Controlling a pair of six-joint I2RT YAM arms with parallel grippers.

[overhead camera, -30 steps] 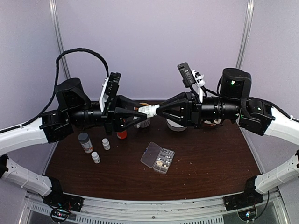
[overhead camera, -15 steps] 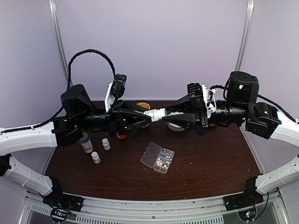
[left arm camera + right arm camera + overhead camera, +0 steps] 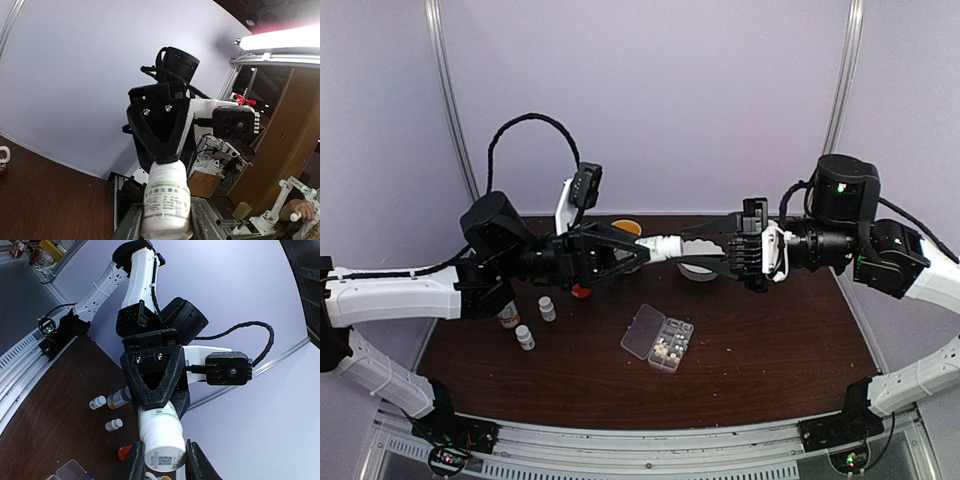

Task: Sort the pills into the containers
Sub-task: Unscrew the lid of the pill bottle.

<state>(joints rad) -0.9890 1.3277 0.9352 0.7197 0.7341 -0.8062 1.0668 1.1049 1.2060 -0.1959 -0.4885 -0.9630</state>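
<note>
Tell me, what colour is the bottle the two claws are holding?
The bottle is white; the left wrist view shows it best.

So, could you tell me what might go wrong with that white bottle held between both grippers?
The white bottle hangs sideways between the left gripper and right gripper, above the table; a slip could drop it. If it opens there, its contents might scatter outside the open organizer box.

The organizer box lies mid-frame on the table. Two small bottles stand to its left, and a bigger bottle is higher in the frame.
</note>
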